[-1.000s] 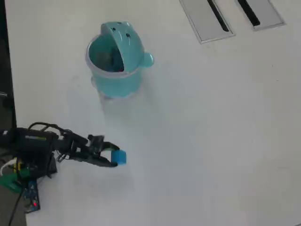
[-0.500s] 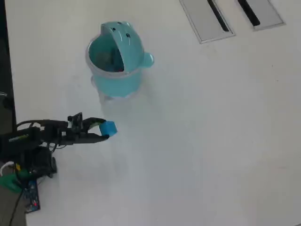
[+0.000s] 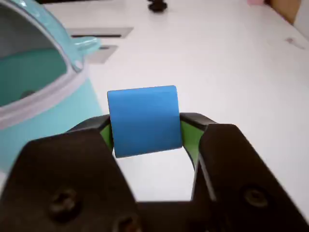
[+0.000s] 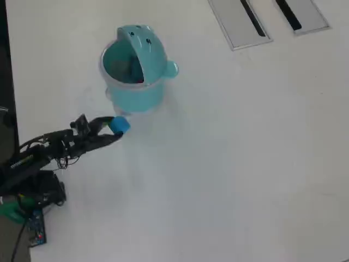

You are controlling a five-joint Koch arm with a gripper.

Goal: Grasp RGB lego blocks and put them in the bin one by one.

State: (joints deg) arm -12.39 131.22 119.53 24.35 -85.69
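Since a second ago, the black-jawed gripper and the small blue plastic cube it is carrying are travelling across the white bench from a spot well short of the bin toward the far-left corner, and are now arriving just beside the near side of the round teal plastic bin. Item one, the gripper: in the wrist view its jaws are closing on the cube from left and right, green pads pressing both side faces, the cube sitting out at the fingertips rather than deep in the jaws. Item two, the bin: it is standing upright near the bench's far-left corner, its flip lid tilted up and open, the side knob pointing right in the overhead view; something dark is lying inside, too dim to identify. Item three, two grey slotted panels are lying at the bench's far edge, well apart from the work. No red or yellow-green cube is showing on the bench. Risks, as judged: the cube appears level with or below the bin's rim, so pressing forward without rising is likely to knock the bin or tip it; a fingertip hold this shallow could let the cube slip on any bump; releasing early would be dropping it outside the near wall.
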